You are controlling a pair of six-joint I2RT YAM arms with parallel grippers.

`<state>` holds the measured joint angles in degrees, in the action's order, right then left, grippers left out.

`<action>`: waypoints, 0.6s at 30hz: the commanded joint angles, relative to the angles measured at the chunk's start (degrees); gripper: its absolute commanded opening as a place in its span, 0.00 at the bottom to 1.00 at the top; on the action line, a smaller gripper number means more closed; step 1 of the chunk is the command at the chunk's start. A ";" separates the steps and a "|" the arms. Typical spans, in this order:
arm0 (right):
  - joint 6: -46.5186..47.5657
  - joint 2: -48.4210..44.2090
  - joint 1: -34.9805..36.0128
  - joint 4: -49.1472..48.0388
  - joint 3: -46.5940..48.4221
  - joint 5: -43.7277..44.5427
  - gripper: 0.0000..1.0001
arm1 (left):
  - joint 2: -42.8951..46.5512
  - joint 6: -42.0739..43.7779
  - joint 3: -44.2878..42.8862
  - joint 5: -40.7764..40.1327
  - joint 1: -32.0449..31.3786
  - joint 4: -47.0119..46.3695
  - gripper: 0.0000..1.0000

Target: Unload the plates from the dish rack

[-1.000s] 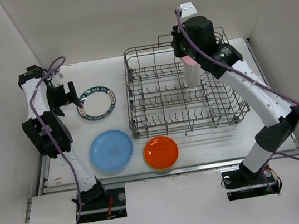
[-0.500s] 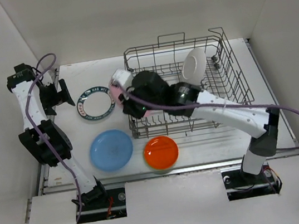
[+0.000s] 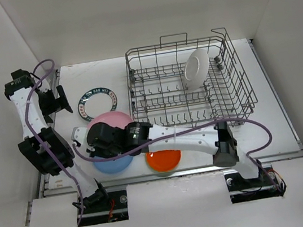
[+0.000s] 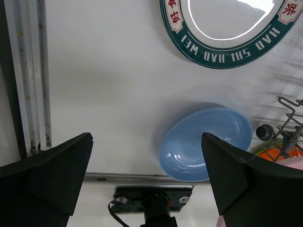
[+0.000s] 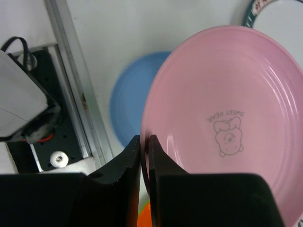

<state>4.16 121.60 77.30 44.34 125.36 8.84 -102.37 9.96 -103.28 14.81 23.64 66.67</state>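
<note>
Right gripper [image 5: 144,144], clamping the pink plate [image 5: 222,123], has swung from the dish rack [image 3: 160,98] to above the blue plate [image 4: 203,144], not touching it; a white plate [image 3: 196,68] remains racked. Left gripper [image 4: 147,142] gapes wide, empty.

A white desk [image 3: 274,129] stands boxed in by plain white walls [image 3: 125,14] at the back and both sides. A metal rail [image 3: 278,157] runs along its near edge, a white board [image 3: 177,212] below. The light is soft and even.
</note>
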 commanded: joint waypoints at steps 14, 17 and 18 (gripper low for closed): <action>-2.67 14.27 3.03 -1.80 1.97 6.81 0.00 | 3.58 -0.55 2.56 -0.13 0.53 -0.49 0.99; -3.20 14.28 3.03 -1.80 2.61 6.10 0.00 | 4.19 -0.55 2.04 -0.13 1.84 -0.49 0.99; -3.20 13.49 3.03 -1.80 2.61 6.10 0.00 | 4.19 -0.55 2.04 -0.13 1.85 -0.49 0.99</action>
<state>1.34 136.75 79.37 40.58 126.69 13.98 -101.62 9.93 -100.92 14.55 24.82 65.80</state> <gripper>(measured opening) 0.120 0.989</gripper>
